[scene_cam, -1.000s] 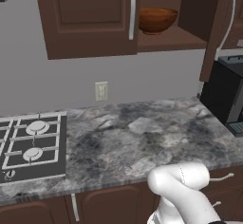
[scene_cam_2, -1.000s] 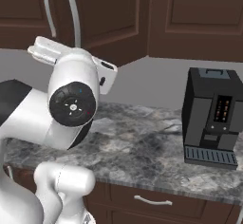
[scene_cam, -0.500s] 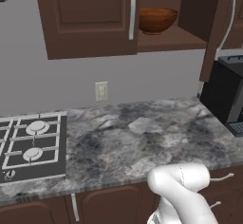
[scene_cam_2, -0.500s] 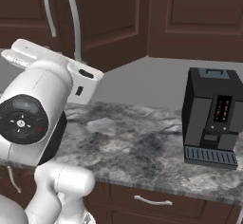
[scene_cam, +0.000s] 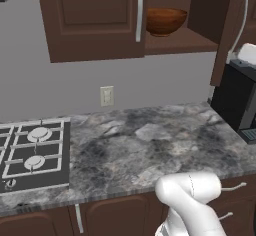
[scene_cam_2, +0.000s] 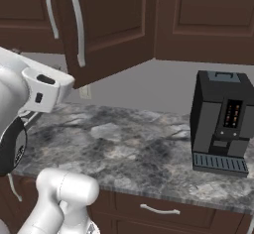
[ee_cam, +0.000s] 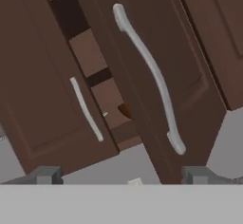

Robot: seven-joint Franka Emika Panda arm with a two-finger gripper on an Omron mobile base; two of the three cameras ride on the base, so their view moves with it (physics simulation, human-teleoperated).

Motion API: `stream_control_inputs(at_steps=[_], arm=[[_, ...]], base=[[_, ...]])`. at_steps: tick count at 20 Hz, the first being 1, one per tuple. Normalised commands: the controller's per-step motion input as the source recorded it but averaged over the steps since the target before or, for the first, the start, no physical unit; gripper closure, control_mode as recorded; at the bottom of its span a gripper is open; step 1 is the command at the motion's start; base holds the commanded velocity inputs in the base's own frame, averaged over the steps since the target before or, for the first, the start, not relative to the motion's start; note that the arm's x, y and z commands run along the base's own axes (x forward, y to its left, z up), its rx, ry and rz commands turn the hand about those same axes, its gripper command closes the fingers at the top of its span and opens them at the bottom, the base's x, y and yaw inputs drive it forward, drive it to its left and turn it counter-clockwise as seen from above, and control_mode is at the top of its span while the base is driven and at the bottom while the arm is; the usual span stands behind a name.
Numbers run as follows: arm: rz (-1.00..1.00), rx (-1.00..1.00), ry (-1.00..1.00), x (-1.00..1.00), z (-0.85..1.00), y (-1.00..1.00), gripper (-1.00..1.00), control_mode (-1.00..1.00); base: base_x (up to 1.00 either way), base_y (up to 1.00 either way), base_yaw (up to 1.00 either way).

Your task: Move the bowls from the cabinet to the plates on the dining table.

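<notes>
Hand view has the two fingers (ee_cam: 47,174) spread wide apart with nothing between them, pointed up at the cabinet (ee_cam: 156,52). Its door is swung open, with a long silver bar handle (ee_cam: 149,76) on it, and a sliver of the brown bowl (ee_cam: 126,110) peeks out just left of that door's edge.

From the left base view the bowl (scene_cam: 166,21) sits upright on the cabinet's inner shelf (scene_cam: 185,42), right beside the closed door's handle (scene_cam: 140,10) and well above the tabletop (scene_cam: 145,150).

Handling guess: glossy wood, so rigid and fairly light but slick. It's too wide to straddle, so I'd pinch the rim wall, one finger inside and one outside.

Counts: one bowl visible, no green one in sight. Below the cabinet, one gas hob (scene_cam: 32,152), one wall socket (scene_cam: 106,96), one black coffee machine (scene_cam_2: 222,124).
</notes>
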Motion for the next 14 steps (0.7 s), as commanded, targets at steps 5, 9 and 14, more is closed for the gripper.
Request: stream_control_inputs(at_steps=[5, 9, 14], arm=[[-0.06, -0.07, -0.04, -0.04, 0.05, 0.45, -1.0, -1.0], [-0.13, -0.09, -0.01, 0.05, -0.08, 0.27, -1.0, -1.0], [-0.23, -0.05, 0.03, 0.08, -0.19, 0.06, -1.0, -1.0]], base=[[0.0, 0.0, 0.0], [0.0, 0.0, 0.0], [0.0, 0.0, 0.0]])
